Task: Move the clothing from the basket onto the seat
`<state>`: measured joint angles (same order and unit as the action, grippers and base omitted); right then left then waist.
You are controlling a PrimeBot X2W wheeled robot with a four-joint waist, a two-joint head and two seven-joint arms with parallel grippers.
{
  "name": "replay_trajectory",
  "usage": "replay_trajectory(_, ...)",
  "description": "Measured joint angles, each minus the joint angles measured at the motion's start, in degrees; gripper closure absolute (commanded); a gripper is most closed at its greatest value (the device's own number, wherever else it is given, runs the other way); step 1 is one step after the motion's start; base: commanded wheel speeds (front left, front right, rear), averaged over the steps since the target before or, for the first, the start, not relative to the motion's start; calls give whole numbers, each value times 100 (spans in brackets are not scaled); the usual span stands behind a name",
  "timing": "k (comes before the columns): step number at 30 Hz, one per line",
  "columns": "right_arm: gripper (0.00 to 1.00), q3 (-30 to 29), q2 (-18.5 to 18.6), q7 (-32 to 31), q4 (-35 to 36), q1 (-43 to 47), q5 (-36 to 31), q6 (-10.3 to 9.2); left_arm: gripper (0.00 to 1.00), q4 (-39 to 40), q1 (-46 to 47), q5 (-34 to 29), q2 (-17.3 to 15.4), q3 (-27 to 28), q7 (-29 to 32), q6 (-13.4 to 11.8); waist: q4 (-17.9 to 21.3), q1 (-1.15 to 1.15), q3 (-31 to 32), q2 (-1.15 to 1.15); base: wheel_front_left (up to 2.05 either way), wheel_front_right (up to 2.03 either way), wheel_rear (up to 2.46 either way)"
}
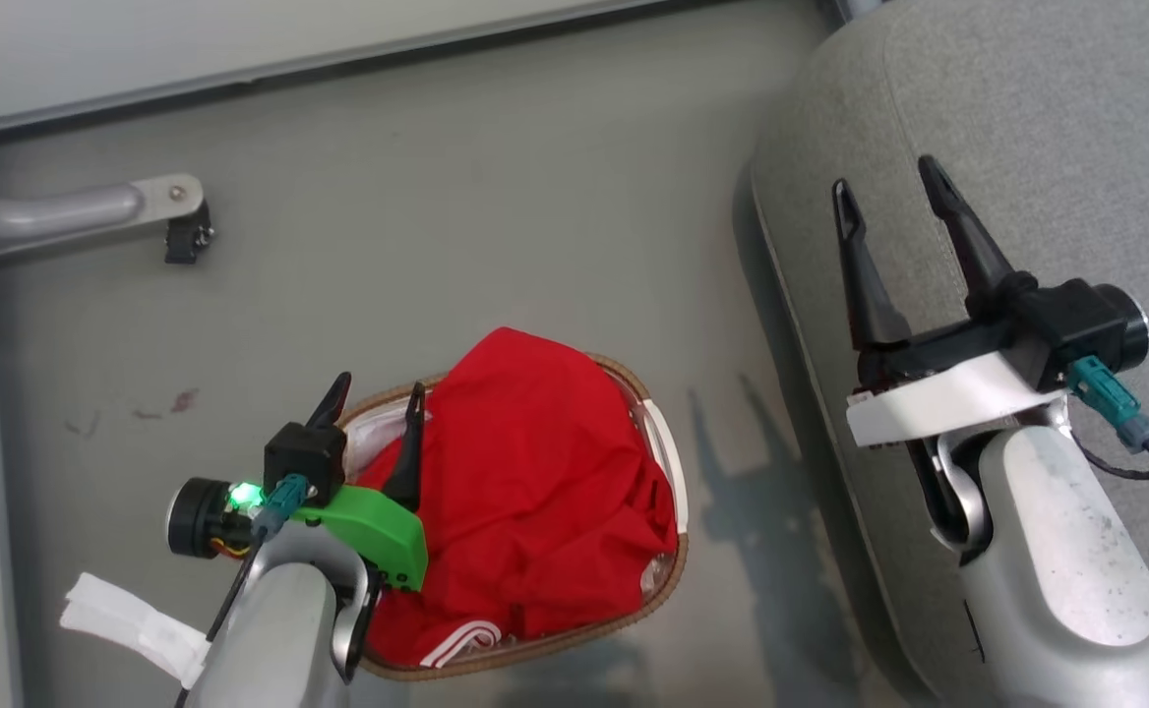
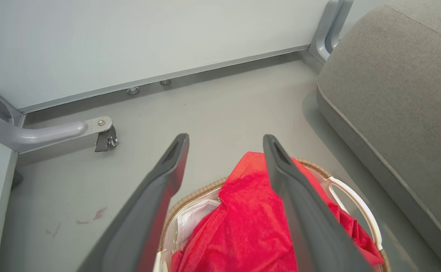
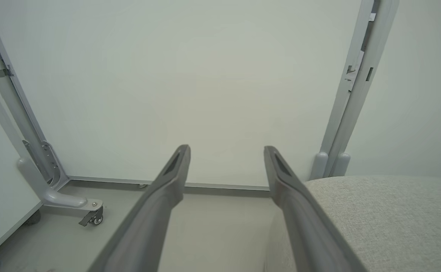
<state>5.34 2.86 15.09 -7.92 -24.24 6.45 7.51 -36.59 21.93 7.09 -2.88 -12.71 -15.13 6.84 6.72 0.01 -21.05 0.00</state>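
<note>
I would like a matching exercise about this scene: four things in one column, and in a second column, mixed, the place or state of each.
1. red garment
2. left gripper
3. right gripper
4. seat

A. open, over the seat's edge
B. light grey, to the right of the basket
C. heaped in the basket
D. open, over the basket

Pairs: 1-C, 2-D, 3-A, 4-B

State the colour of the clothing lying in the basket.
The clothing is bright red, with white striped trim at one edge; head view shows it best.
</note>
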Motion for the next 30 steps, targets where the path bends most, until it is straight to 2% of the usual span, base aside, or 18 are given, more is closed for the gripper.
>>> replay_trajectory(11,0,138,1,-1,698,-487,327,0,0,-960,885,-121,-270,-431,1,51,302,0,-1138,0,0,0,0)
replay_trajectory(21,0,266,-1,0,929,-640,534,1,0,-2165,1751,-385,-622,-790,0,55,538,0,-2070,0,0,0,0)
replay_trajectory(27,0,297,1,0,980,-688,624,1,0,-2937,2242,-598,-768,-959,1,-211,682,0,-2527,0,0,0,0)
replay_trajectory(30,0,311,1,0,980,-689,703,0,0,-3249,2511,-690,-782,-1040,46,-257,753,0,-2708,0,0,0,0)
